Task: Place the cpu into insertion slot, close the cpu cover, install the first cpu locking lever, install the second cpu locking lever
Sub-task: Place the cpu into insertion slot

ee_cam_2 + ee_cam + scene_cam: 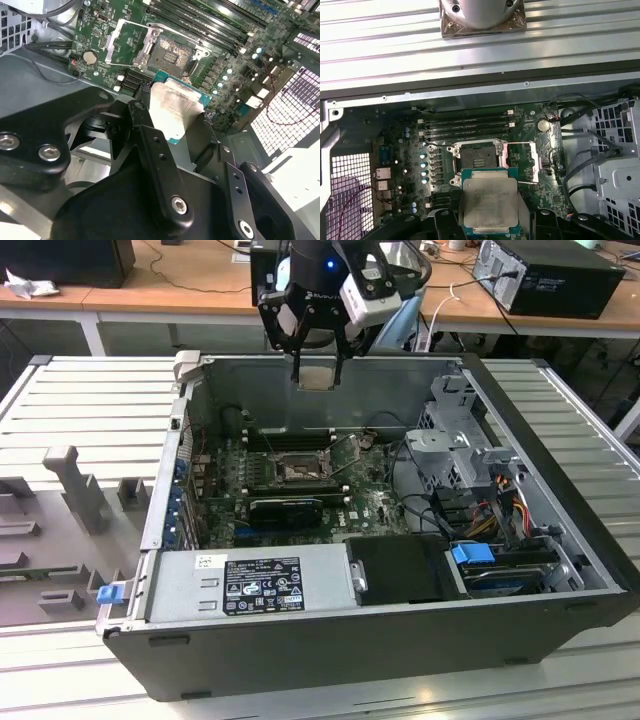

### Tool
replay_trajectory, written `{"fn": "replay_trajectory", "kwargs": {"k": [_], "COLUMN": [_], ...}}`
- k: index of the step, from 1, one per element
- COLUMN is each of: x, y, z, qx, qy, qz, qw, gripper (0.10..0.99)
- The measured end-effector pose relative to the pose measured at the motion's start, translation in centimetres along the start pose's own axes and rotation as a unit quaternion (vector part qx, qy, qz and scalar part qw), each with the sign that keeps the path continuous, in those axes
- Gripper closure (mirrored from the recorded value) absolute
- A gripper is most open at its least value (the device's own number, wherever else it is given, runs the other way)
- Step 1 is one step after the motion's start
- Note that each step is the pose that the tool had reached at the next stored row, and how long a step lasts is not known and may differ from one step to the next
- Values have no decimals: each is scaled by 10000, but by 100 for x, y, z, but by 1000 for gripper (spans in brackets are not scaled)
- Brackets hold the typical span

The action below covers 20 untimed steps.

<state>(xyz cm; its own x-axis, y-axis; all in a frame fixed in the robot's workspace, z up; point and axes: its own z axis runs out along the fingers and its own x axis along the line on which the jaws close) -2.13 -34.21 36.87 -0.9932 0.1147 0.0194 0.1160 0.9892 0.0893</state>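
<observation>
Gripper (169, 119), fingers clamped on cpu (490, 205) edges; slot (477, 160) well below held cpu, cover (535, 162) swung open beside it.

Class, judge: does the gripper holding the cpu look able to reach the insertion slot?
Probably yes: the gripper holds the cpu above the open case; the cpu cover is swung aside, leaving the insertion slot bare.
</observation>
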Motion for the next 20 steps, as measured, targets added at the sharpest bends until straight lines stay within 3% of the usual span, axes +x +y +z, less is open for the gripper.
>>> {"fn": "replay_trajectory", "kwargs": {"k": [20], "x": [0], "y": [0], "z": [3], "qx": [-10], "qy": [-48], "qz": [534], "qw": [9986], "gripper": [557]}}
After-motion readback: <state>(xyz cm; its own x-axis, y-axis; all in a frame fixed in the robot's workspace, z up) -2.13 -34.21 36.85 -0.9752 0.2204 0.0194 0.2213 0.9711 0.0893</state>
